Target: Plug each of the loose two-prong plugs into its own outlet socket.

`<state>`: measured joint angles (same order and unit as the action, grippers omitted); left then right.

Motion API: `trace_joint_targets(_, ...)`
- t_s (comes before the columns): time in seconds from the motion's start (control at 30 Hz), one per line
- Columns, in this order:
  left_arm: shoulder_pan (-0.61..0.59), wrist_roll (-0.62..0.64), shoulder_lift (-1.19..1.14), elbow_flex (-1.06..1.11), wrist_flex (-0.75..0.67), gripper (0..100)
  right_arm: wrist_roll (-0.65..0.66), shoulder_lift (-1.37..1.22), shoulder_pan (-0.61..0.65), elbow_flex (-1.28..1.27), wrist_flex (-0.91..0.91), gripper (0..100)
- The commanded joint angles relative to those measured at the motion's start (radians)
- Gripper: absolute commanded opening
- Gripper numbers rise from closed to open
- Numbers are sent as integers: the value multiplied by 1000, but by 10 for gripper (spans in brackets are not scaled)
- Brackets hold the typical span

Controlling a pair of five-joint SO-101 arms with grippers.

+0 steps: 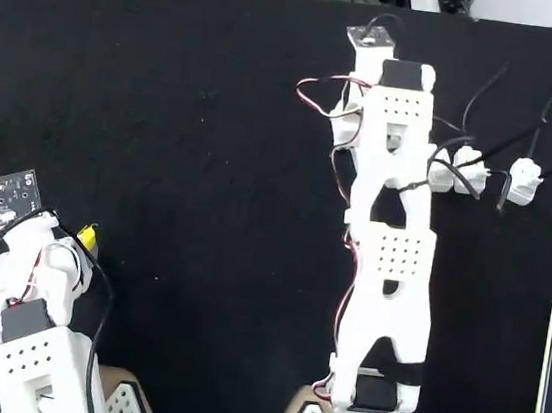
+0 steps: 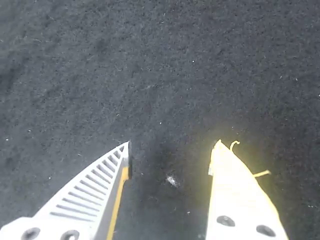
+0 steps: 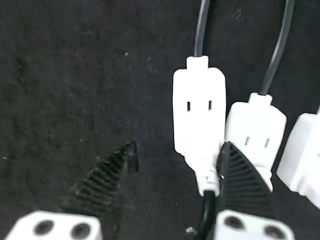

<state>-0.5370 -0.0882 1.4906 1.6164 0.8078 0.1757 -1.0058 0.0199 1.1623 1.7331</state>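
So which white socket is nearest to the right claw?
The end socket of the row: it lies between the fingers of the open right claw; the other two sit outside.

My left arm [image 1: 31, 358] and right arm [image 1: 391, 251] are white plastic with grids of holes, black motors [image 1: 25, 320] and red and black wires [image 1: 316, 83]. My left gripper [image 2: 172, 145] has one ribbed white finger [image 2: 95, 190], one yellow; my right gripper [image 3: 178, 146] has ribbed black fingers [image 3: 100, 180] on white bases.

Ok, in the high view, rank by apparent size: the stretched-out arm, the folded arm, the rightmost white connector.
1. stretched-out right arm
2. folded left arm, partly cut off
3. rightmost white connector
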Motion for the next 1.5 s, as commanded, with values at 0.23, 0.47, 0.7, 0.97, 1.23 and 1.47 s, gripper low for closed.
trace_joint_targets(0.23,-10,9,9,-56,-9,263,-15,334,23,-2,34,240)
trace_joint_targets(0.47,-10,9,9,-56,-6,263,-17,714,69,-268,34,88)
trace_joint_targets(0.7,-8,12,11,-110,72,23,-17,1138,115,-604,26,18)
trace_joint_targets(0.97,133,15,11,-77,69,56,-9,1434,114,-1059,18,11)
trace_joint_targets(1.23,252,14,11,-71,75,55,-11,1678,44,-1402,6,11)
trace_joint_targets(1.47,254,11,11,-41,71,55,-15,1877,5,-1756,-256,11)
